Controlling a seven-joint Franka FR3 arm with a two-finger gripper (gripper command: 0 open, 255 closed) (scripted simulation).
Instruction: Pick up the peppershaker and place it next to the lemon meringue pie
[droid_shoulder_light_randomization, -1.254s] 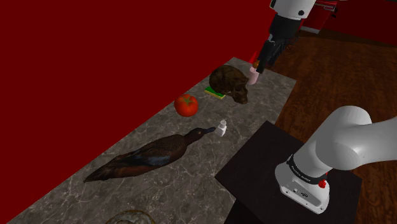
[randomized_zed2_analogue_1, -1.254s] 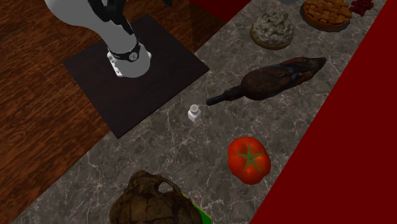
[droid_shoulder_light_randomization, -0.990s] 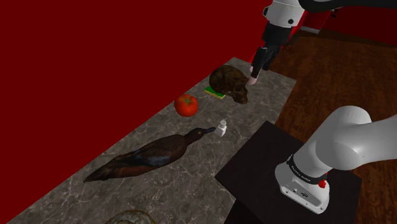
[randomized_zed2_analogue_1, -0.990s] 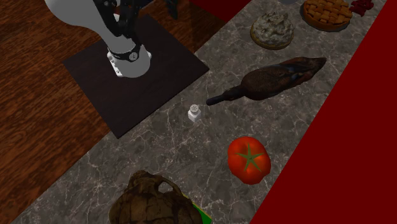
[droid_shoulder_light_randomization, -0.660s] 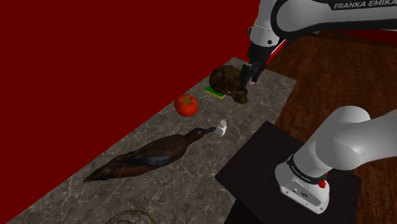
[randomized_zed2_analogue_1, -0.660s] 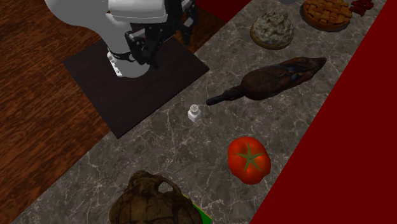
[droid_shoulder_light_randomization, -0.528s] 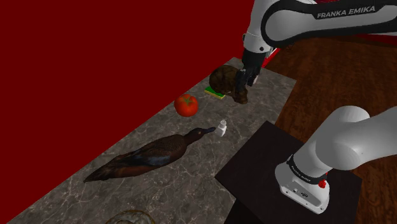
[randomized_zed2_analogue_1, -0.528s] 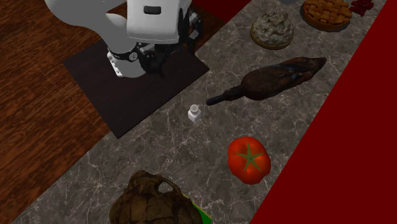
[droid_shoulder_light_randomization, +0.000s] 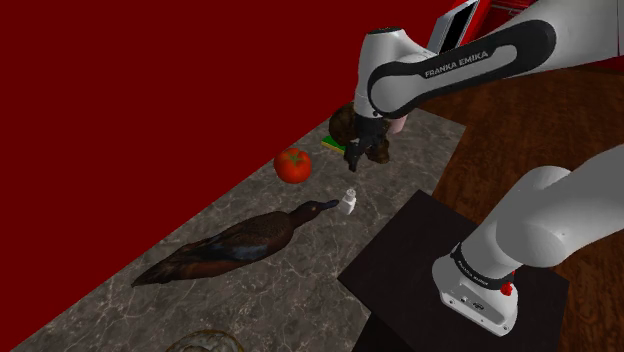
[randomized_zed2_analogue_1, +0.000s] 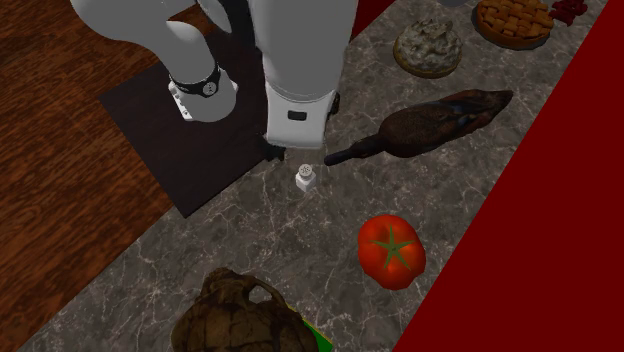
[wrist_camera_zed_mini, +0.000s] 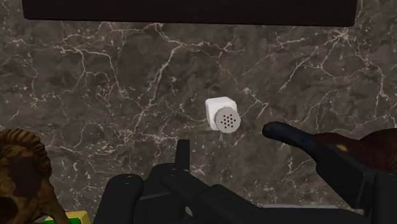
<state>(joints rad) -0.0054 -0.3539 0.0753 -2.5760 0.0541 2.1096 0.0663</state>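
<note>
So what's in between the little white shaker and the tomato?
Nothing. In the second exterior view there is just bare, veined grey counter between the pepper shaker and the tomato.

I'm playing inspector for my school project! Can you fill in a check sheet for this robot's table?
Surface: dark marbled counter.
Job's things: white pepper shaker upright beside the duck's beak, not held; lumpy-topped pie beyond the duck, near the second exterior view's top.
Clutter: duck, tomato, brown shell-like lump on a green pad, lattice pie.
End effector: hovers over the counter near the pepper shaker, not touching it.
Cables: nothing seen.
Surroundings: red wall, wooden floor, dark stand.
</note>
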